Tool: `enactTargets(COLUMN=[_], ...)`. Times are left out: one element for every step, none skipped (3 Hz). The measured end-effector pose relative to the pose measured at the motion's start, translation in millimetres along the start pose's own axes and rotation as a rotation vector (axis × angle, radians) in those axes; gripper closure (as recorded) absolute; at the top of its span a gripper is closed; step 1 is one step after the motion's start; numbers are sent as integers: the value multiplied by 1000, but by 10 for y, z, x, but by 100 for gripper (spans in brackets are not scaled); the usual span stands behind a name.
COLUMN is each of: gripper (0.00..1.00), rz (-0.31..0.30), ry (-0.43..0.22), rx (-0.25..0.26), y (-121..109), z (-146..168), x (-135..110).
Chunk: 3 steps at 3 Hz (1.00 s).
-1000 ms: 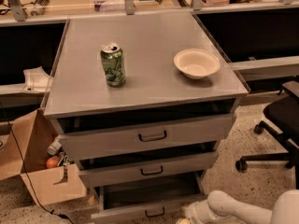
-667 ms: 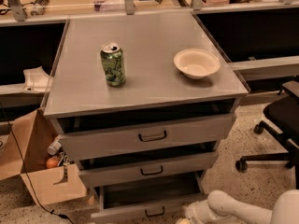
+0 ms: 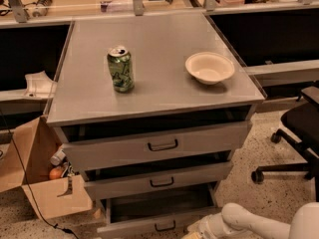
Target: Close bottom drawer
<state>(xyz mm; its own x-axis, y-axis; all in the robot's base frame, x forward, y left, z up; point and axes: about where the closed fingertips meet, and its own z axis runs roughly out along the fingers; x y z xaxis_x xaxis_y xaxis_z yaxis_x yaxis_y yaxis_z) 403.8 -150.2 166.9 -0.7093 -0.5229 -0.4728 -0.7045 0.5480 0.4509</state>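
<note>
Nearest, at the frame's bottom edge: gripper (image 3: pixel 195 233) on the end of the white arm (image 3: pixel 254 225), low by the floor, just right of the bottom drawer's front panel. Half open and closing; can't tell whether touching the panel. Bottom drawer (image 3: pixel 159 210): lowest of 3 in the grey cabinet, pulled out farthest, wide shallow tray exposed and dark inside, narrow front panel with a small dark loop handle (image 3: pixel 165 226) close to the frame edge. Above it, middle drawer (image 3: pixel 199 176), out partway, dark gap over its front. Above that, top drawer (image 3: pixel 209 139), tallest front, also ajar, dark gap under the cabinet top (image 3: pixel 159 39). Left of the cabinet on the speckled floor (image 3: pixel 259 153): open cardboard box (image 3: pixel 47 198) with a few small items inside. Right: black office chair (image 3: pixel 299 128) on casters, well apart from the cabinet. On the cabinet top: 1 green can (image 3: pixel 120 69) upright left of centre, 1 cream bowl (image 3: pixel 210 67) to its right, the 2 apart. Behind: desks (image 3: pixel 75 6) with dark space underneath.
</note>
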Motion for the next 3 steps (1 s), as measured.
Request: enactTargets(gripper=[71, 99, 100], rz=[0, 8, 4], ry=[0, -2, -24], rx=[0, 26, 63], y=[-1, -82, -218], z=[0, 17, 0], x=[-1, -58, -182])
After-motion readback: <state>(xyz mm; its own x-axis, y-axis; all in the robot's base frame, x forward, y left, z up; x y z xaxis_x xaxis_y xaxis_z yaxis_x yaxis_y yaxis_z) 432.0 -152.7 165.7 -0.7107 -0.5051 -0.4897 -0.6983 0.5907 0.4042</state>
